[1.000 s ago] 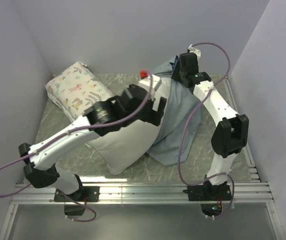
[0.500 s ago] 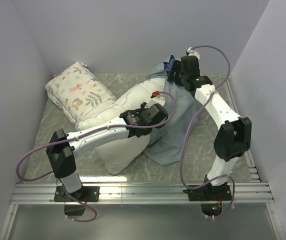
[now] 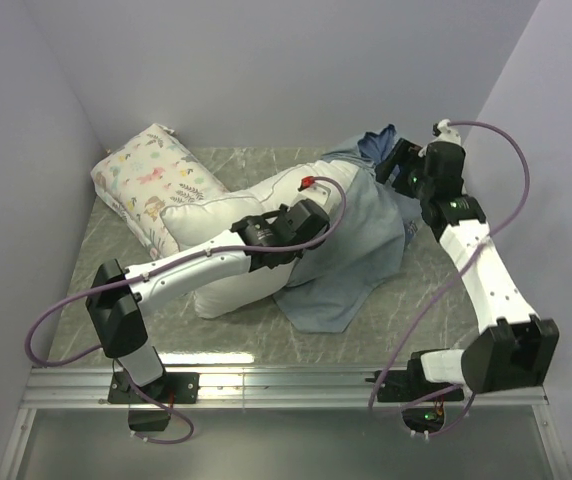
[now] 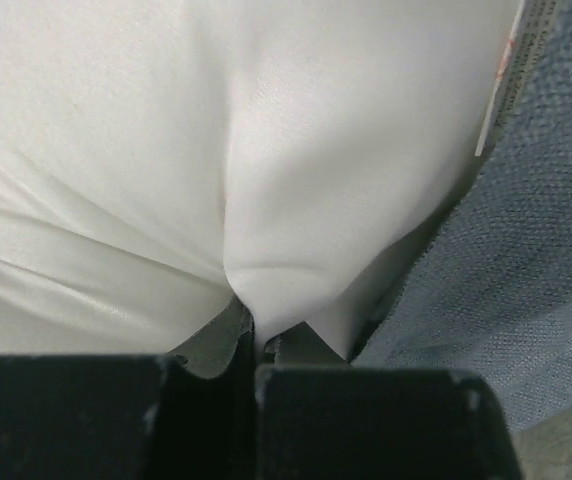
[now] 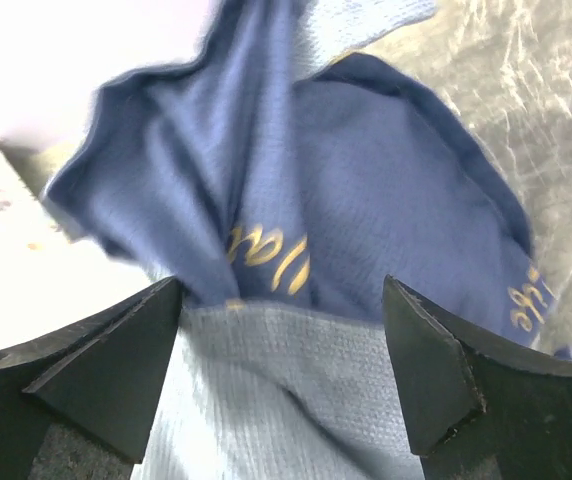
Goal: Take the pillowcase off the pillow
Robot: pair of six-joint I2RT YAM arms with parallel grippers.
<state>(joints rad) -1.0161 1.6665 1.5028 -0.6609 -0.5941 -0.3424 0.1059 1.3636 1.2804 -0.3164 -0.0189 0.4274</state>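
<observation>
At centre, left end effector (image 4: 253, 345) pinches the pillow (image 4: 166, 150); toward two o'clock, right end effector (image 5: 281, 292) gapes astride the pillowcase (image 5: 366, 200), probably needing to clamp, then pull.

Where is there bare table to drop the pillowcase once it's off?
Best is the near-right table, between the pillowcase and the right arm. A narrower strip runs along the near edge in front of the pillow. The middle is crowded, with the left arm across the pillow; the floral pillow fills the far-left corner.
</observation>
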